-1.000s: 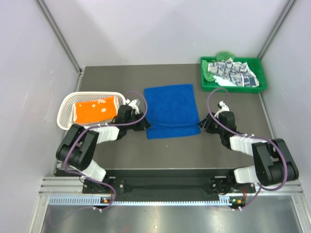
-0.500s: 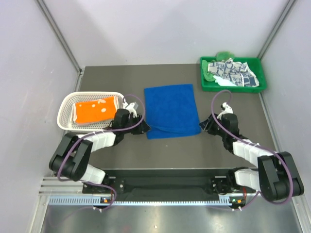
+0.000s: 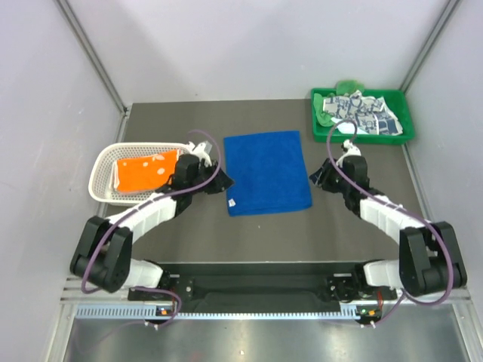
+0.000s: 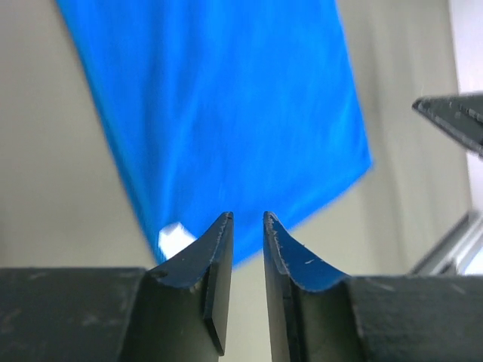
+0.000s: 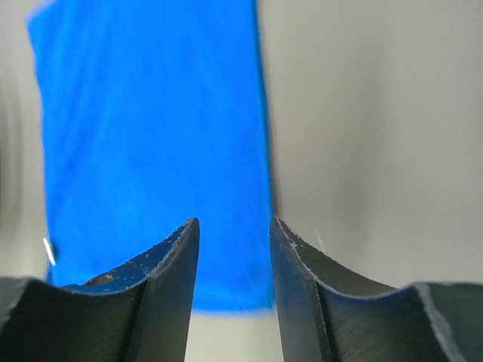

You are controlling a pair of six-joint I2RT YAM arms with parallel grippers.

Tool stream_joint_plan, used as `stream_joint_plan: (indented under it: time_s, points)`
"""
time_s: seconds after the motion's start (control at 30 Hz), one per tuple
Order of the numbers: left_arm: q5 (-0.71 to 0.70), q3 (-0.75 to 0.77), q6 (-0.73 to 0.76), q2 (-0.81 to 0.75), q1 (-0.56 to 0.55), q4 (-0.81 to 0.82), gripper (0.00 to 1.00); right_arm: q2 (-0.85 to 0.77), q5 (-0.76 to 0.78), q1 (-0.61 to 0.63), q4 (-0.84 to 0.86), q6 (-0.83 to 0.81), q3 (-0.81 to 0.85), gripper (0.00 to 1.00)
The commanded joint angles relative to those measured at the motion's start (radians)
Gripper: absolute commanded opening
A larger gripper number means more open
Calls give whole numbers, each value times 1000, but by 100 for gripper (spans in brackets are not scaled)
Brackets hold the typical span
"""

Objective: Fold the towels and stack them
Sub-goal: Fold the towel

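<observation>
Blue towel (image 3: 268, 172) flat, smooth rectangle; left end effector (image 4: 247, 217), right end effector (image 5: 234, 222) both apart.

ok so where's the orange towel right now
In the top view the orange towel lies inside the white basket on the table's left side, just left of the left claw and the blue towel.

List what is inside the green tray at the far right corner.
A crumpled blue-grey patterned white towel fills the green tray, with a bright green towel bunched at its far rim. The tray floor and anything beneath the patterned towel are covered.
</observation>
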Motion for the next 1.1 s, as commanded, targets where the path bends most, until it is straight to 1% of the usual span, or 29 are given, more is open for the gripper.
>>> stream_joint_plan:
  time_s: [0.0, 0.03, 0.07, 0.1, 0.17, 0.2, 0.27, 0.3, 0.33, 0.37, 0.4, 0.43, 0.47, 0.5, 0.53, 0.57, 0.63, 0.8, 0.87, 0.97, 1.07]
  points:
    - [-83, 187, -19, 136, -2, -31, 28, 97, -1, 8, -19, -37, 177, 43]
    - [-128, 226, -18, 172, -2, -46, 30, 129, 1, 8, -22, -40, 205, 42]
    - [-151, 263, -18, 241, -2, -57, 30, 189, -1, 6, -31, -43, 236, 42]
    - [-166, 335, -10, 276, -2, -66, 32, 218, -6, 11, -44, -46, 297, 42]
    - [-240, 421, -7, 374, 0, -115, 33, 304, -6, 12, -53, -58, 349, 41]
    - [-286, 505, -10, 405, 2, -143, 37, 335, 5, 14, -55, -61, 410, 41]
    - [-358, 576, -13, 492, 11, -165, 41, 425, 5, 14, -55, -80, 473, 42]
    - [-367, 641, -8, 522, 15, -165, 43, 458, 2, 15, -48, -84, 536, 42]
    - [-378, 677, -10, 552, 20, -210, 44, 522, 2, 14, -51, -103, 573, 42]
    - [-399, 712, -10, 607, 29, -223, 44, 554, -2, 14, -56, -114, 611, 42]
    - [-397, 773, -2, 637, 37, -230, 45, 586, -6, 14, -61, -123, 685, 41]
    - [-394, 798, 2, 663, 43, -231, 47, 643, -4, 14, -59, -141, 717, 41]
    - [-397, 826, 10, 716, 52, -240, 47, 671, 0, 14, -71, -150, 752, 42]
    - [-403, 885, 27, 743, 57, -255, 47, 695, 11, 14, -78, -163, 823, 42]
    - [-404, 919, 35, 769, 61, -273, 47, 749, 20, 14, -94, -181, 861, 42]
    - [-404, 974, 41, 816, 70, -308, 47, 777, 30, 14, -138, -193, 950, 42]
    - [-398, 1013, 41, 855, 86, -323, 47, 852, 47, 17, -194, -221, 1033, 42]
    - [-390, 1093, 59, 930, 95, -352, 48, 936, 103, 29, -280, -255, 1197, 43]
    - [-387, 1108, 64, 942, 95, -356, 49, 964, 114, 34, -301, -273, 1234, 43]
    - [-397, 1118, 74, 939, 95, -369, 50, 972, 120, 38, -302, -285, 1231, 43]
    - [-389, 1128, 85, 950, 98, -369, 52, 986, 123, 41, -302, -293, 1231, 47]
